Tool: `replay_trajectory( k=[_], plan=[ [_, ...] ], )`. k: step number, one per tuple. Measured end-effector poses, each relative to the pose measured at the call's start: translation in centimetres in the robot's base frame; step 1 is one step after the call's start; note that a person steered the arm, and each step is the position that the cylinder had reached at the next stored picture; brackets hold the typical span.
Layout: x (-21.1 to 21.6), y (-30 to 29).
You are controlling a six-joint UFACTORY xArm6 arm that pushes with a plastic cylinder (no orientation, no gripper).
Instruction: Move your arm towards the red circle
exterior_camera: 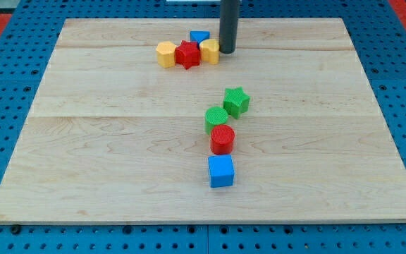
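The red circle (223, 139) stands near the middle of the wooden board (118, 155), touching a green circle (216, 118) above it. A blue cube (221, 171) sits just below it. A green star (236, 101) is up and right of the green circle. My tip (227, 51) is at the view's top, far above the red circle, touching the right side of a yellow block (209, 51). To its left sit a red star (187, 54), a yellow hexagon (165, 53) and a blue block (199, 37) behind them.
The board lies on a blue pegboard table (5, 141). The board's edges run close to the view's bottom and sides.
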State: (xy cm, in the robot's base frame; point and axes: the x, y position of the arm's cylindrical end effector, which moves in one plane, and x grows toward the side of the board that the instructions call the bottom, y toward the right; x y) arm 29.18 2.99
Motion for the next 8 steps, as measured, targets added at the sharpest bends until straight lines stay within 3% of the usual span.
replay_trajectory(
  k=[3, 5, 6, 7, 8],
  plan=[
    [2.4, -6.7],
    [4.9, 10.1],
    [9.6, 15.0],
    [16.0, 15.8],
    [21.6, 12.9]
  ],
)
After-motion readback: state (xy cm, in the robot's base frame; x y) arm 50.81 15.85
